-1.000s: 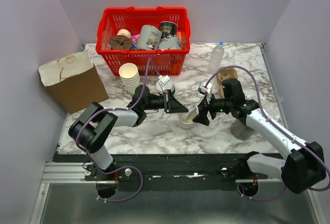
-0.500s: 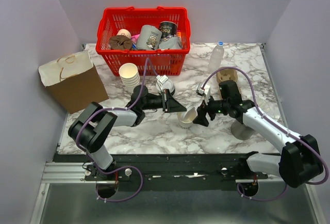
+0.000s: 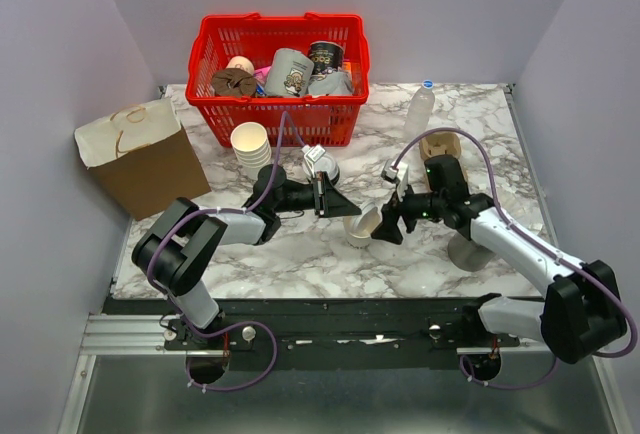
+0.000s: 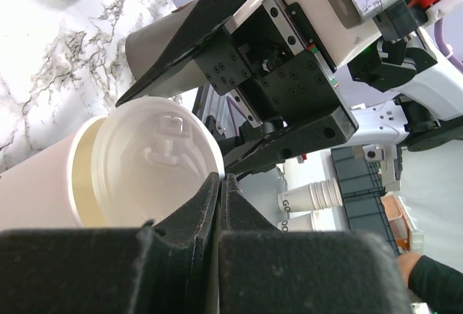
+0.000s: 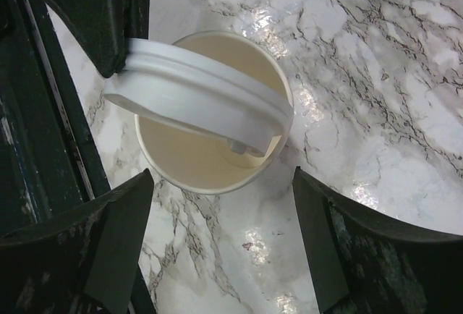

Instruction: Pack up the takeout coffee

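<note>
The takeout coffee cup (image 5: 189, 156), cream-white and empty, stands upright in the middle of the marble table (image 3: 300, 254). Its white lid (image 5: 195, 91) lies tilted across the cup's mouth, one edge raised. My left gripper (image 4: 218, 180) is shut on the rim of the lid (image 4: 155, 158); in the top view this gripper (image 3: 345, 209) reaches in from the left. My right gripper (image 5: 224, 242) is open, with a finger on each side of the cup's near edge and touching nothing. From above, the right gripper (image 3: 390, 224) sits just right of the cup (image 3: 357, 236).
A red basket (image 3: 277, 119) with mugs stands at the back. A stack of paper cups (image 3: 250, 144) is in front of it, and a brown paper bag (image 3: 140, 164) stands at the left. A water bottle (image 3: 420, 109) and a grey cup (image 3: 467, 251) are on the right.
Both grippers and the lid have hardly moved over the cup. The left grip on the lid is unchanged and the right gripper stays open.
</note>
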Available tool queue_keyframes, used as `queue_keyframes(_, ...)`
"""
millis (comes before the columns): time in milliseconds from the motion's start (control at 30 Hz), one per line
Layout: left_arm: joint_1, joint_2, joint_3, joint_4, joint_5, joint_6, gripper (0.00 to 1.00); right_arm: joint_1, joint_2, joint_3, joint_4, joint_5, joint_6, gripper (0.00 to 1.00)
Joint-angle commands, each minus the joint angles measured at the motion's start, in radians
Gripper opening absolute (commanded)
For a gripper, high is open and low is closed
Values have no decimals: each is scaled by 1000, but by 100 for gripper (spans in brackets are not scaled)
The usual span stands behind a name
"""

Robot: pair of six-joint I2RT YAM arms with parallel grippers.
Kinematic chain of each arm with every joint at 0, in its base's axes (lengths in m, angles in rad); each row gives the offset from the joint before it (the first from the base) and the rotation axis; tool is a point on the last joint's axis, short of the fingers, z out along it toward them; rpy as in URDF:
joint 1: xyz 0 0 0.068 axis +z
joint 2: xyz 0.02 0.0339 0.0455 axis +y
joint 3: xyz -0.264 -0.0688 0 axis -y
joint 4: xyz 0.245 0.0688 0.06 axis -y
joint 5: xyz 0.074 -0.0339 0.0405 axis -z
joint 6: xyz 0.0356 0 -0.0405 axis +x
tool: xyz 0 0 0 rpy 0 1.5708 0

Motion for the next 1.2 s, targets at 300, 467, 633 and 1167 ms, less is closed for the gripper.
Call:
queue_keyframes(300, 14, 4, 0, 102, 8, 4, 7, 0, 80, 28, 47, 14, 80, 86)
queue_keyframes(467, 20, 8, 4, 99, 8, 3, 7, 0, 56, 48, 45, -43, 104, 86)
queue_keyframes(633, 23, 20, 10, 99, 7, -2, 6, -1, 60, 69, 55, -34, 175, 86)
queue_keyframes(1167, 41, 34, 30, 101, 8, -5, 8, -1, 125, 59, 30, 34, 141, 85)
